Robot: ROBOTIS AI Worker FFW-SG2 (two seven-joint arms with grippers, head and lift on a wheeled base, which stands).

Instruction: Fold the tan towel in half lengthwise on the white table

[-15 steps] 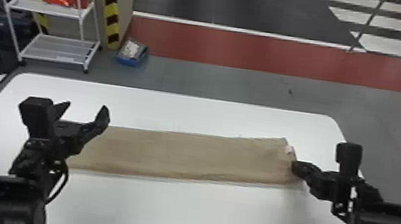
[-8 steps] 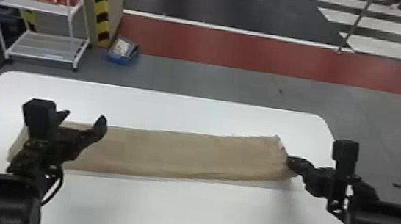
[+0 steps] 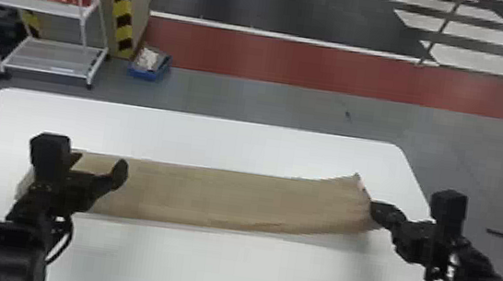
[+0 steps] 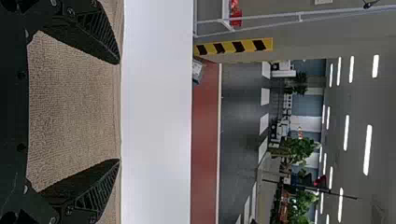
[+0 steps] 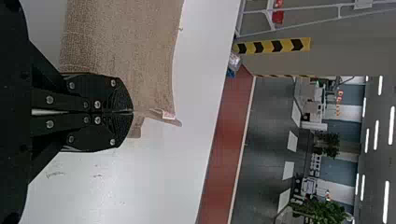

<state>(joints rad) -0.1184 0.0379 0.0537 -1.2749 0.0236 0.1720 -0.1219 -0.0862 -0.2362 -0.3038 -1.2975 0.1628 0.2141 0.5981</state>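
A: Left gripper?
B: At the tan towel's left end. Jaws wide apart, nothing held.
A: Right gripper?
B: Jaws closed, pinching the towel's right end.
A: Towel?
B: Long strip, crosswise on white table.

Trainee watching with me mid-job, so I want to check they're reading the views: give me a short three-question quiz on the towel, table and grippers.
1. True or false: the left gripper has its fingers spread apart.
2. Which end of the towel does the right gripper pinch? A) the robot's left end B) the middle C) the robot's right end
3. Fill in: the table is ____ in colour.

Key: 1 true; 2 C; 3 white
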